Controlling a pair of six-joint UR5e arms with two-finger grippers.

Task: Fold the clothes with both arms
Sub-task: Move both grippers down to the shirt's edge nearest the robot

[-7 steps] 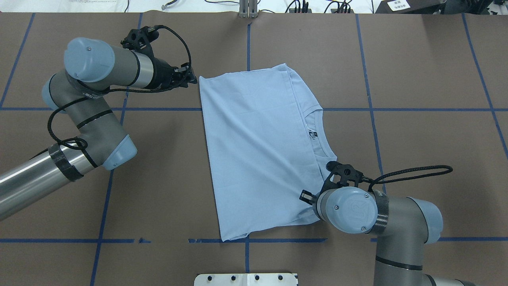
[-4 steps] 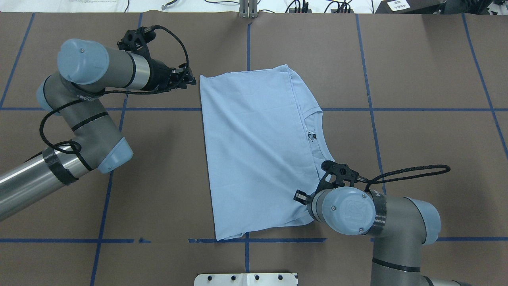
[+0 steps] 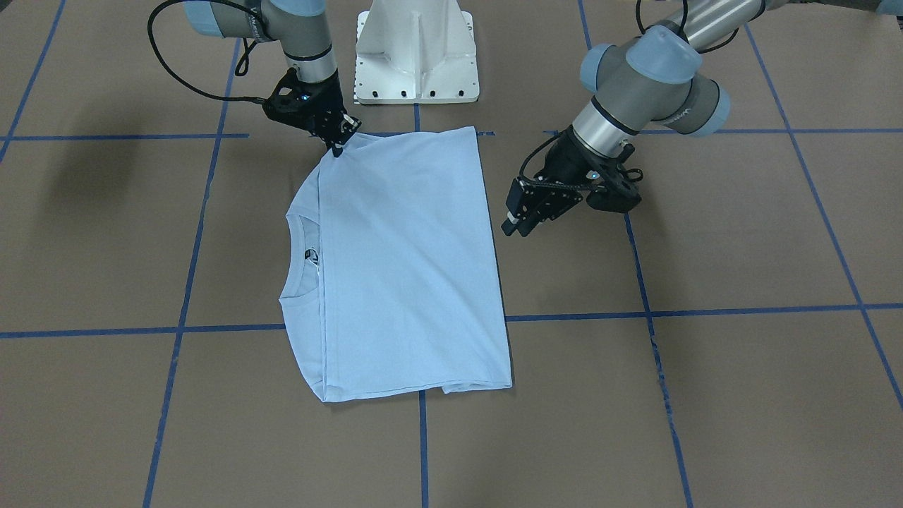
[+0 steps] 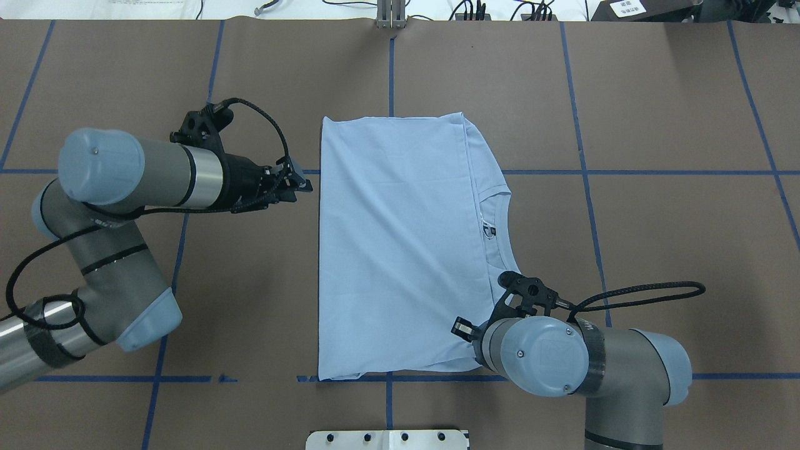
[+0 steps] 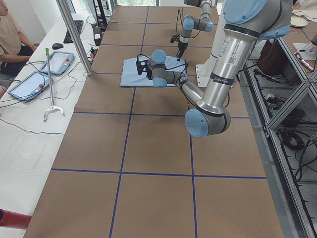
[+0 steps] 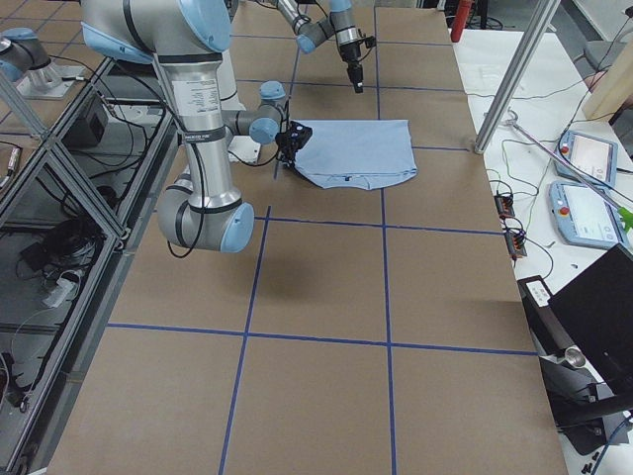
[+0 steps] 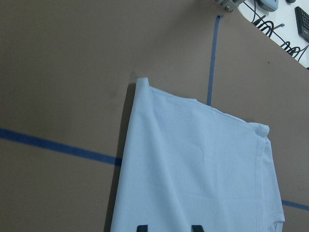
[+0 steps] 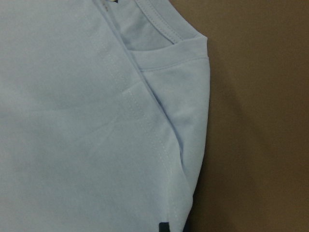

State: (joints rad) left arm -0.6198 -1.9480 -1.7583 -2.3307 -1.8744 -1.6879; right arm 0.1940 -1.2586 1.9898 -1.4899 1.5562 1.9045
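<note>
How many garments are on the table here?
1. A light blue T-shirt lies folded flat in the middle of the table, the right gripper shut on one collar-side corner. Another piece beneath it would be hidden.

Open table (image 4: 656,250) lies past the far edge of the T-shirt (image 4: 400,250) and off both its sides; I can pass there. My left gripper (image 4: 304,185) hangs beside one side, not touching. On the robot's side, the right arm (image 4: 544,356) overhangs one corner, and the white base (image 3: 416,49) stands close.

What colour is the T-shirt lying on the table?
The T-shirt is plain light blue, with no print showing. It shows best in the overhead exterior view.
</note>
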